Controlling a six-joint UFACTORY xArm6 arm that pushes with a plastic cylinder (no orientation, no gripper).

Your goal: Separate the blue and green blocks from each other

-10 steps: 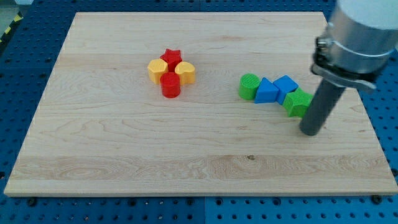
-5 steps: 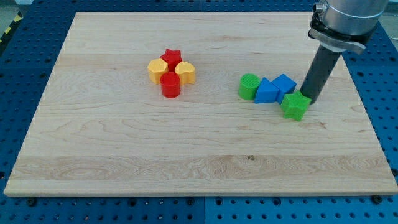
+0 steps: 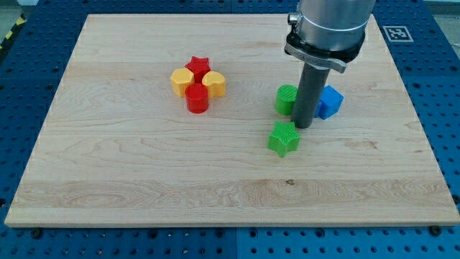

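My tip [image 3: 303,126] stands between the green and blue blocks. A green star-shaped block [image 3: 284,138] lies just below and left of the tip, apart from the others. A green round block [image 3: 286,99] sits just left of the rod, partly hidden by it. A blue cube [image 3: 330,102] sits just right of the rod. The second blue block, seen earlier, is mostly hidden behind the rod.
A tight cluster sits at the upper left of the wooden board [image 3: 144,165]: a red star [image 3: 198,65], a yellow block [image 3: 181,81], another yellow block [image 3: 214,83] and a red cylinder [image 3: 197,98].
My tip has moved left from the right side of the row. The green star block has slid down and left, away from the blue blocks. The rod now covers one blue block.
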